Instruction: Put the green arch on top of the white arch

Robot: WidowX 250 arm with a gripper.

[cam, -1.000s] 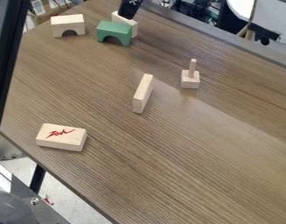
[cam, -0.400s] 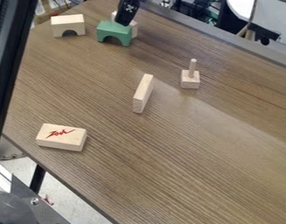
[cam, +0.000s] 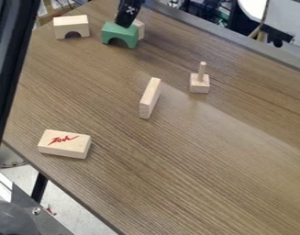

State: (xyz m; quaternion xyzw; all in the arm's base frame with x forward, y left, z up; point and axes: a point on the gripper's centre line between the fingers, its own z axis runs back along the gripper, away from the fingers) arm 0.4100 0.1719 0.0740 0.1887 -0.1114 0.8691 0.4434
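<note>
Over the green arch (cam: 119, 33): my black end effector (cam: 123, 24) has slid left in the view and come down a bit since the first frame; the blocks all stay where they were.
End effector: it points down at the top of the green arch, near the back; it is apart, but I cannot tell if it touches.
Green arch: it stands on the worktop (cam: 207, 160) on its two feet, hole facing the camera, near the far edge.
White arch (cam: 71, 24): it stands to the left of the green one in the view, with a gap between them, hole at the bottom; nothing green sits on top of it.
Pale block (cam: 140, 28): it peeks out behind the right side of the green arch.
Peg block (cam: 200, 83): it is well apart, to the right, with its round stick pointing up.
Thin block (cam: 149, 98): it stands on a long thin side, near the middle.
Block with red marks (cam: 64, 144): it lies flat at the lower left, near the worktop's edge.
Black bar (cam: 11, 59): it runs down the left side of my view.
</note>
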